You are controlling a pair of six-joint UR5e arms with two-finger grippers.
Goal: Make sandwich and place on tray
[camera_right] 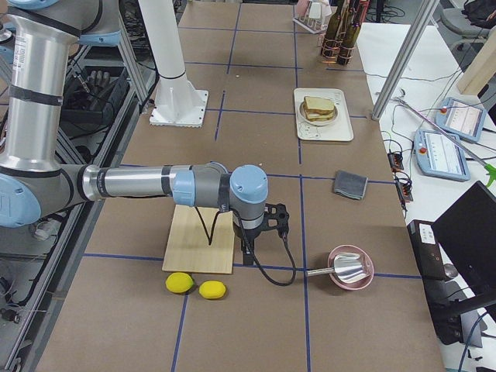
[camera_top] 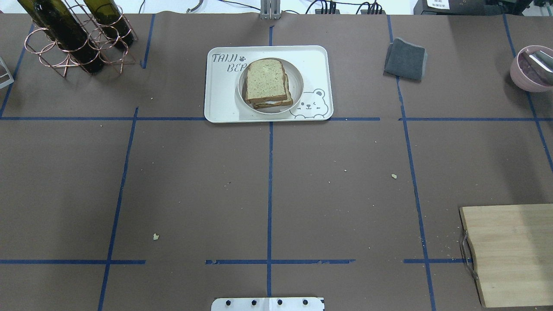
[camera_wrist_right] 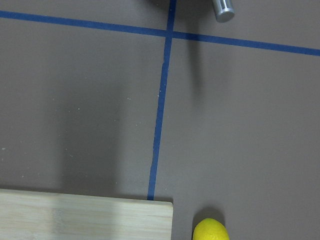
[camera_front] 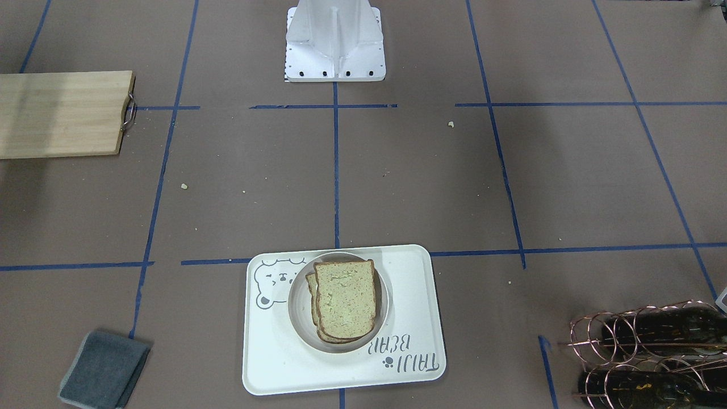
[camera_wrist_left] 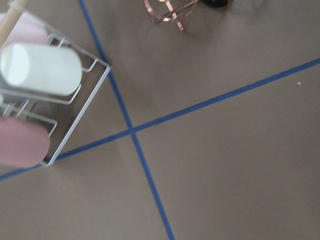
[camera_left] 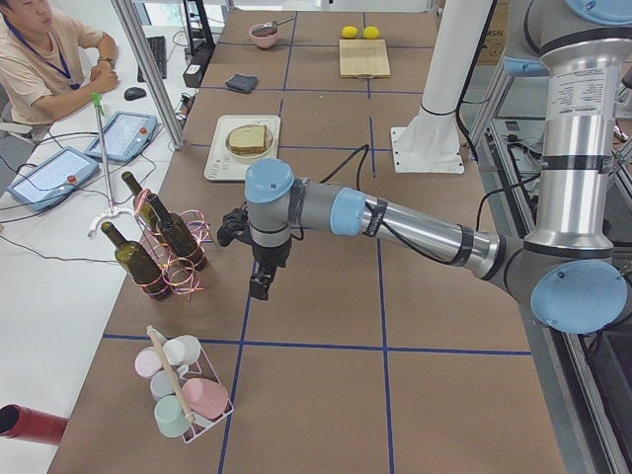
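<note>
The sandwich (camera_front: 345, 301), two pale bread slices with brown crusts, lies in a round white bowl (camera_front: 301, 318) on the cream tray (camera_front: 409, 284) with the bear drawing. A thin white layer shows between the slices in the overhead view (camera_top: 267, 82), where the tray (camera_top: 220, 99) sits at the table's far middle. My left gripper (camera_left: 259, 286) hangs above the table next to the wine rack, far from the tray. My right gripper (camera_right: 248, 252) hangs beside the cutting board's end. Both show only in the side views, so I cannot tell if they are open or shut.
A wooden cutting board (camera_top: 514, 255) lies near right, a grey cloth (camera_top: 406, 65) and a pink bowl (camera_top: 531, 69) far right. A copper wine rack with bottles (camera_top: 77, 39) stands far left. A cup rack (camera_wrist_left: 40, 85) and two lemons (camera_right: 180, 283) lie at the table's ends.
</note>
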